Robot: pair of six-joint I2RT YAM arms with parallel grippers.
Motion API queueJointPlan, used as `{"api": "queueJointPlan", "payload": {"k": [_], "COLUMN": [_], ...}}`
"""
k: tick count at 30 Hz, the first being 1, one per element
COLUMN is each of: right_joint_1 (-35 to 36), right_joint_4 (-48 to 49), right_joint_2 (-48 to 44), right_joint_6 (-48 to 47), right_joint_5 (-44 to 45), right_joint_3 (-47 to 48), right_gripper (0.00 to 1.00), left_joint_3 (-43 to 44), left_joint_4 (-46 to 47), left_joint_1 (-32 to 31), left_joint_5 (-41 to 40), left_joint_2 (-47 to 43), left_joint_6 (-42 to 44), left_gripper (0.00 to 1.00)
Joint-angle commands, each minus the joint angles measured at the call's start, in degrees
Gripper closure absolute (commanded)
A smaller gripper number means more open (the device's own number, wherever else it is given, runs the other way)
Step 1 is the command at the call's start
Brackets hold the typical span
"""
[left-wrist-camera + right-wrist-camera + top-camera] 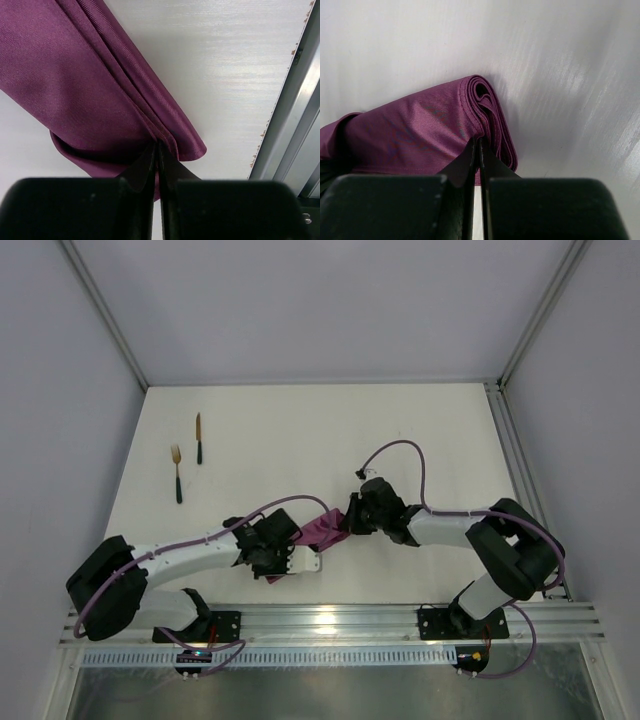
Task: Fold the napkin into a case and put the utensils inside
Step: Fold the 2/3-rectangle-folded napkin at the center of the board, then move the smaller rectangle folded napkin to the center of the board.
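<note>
Currently, the folding step is judged to be in hand. At far left, the fork [177, 472] and knife [199, 438] lie on the surface [300, 430], well apart from the cloth. The left tool [158, 150] is clamped on one end of the napkin [322, 531] (in several layers); the right tool [479, 145] is clamped on the other. Next, the fold must be laid flat and released evenly.
</note>
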Motion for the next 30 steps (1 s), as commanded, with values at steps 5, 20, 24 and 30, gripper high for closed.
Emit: {"api": "queueJointPlan", "payload": {"k": [5, 20, 24, 30], "right_joint_1": [0.42, 0.42, 0.33, 0.42], "right_joint_4": [-2.08, 3.28, 5.03, 7.32], "right_joint_2": [-1.01, 0.75, 1.62, 0.92], "right_joint_6": [-0.21, 3.83, 5.15, 6.9], "right_joint_5": [3.3, 2.78, 1.81, 1.54], "right_joint_3": [-1.37, -3.74, -4.0, -5.85], "right_gripper": [0.96, 0.96, 0.96, 0.96], "left_joint_3": [-1.23, 11.79, 12.31, 10.83], "left_joint_4": [0.66, 1.69, 8.46, 10.75], "left_joint_1": [0.21, -4.95, -9.09, -9.45], "left_joint_5": [-1.29, 2.34, -0.83, -3.38], "left_joint_2": [0.31, 3.1, 8.63, 15.15], "left_joint_6": [2.64, -3.95, -5.27, -5.1], "left_gripper": [0.62, 0.38, 0.36, 0.5]}}
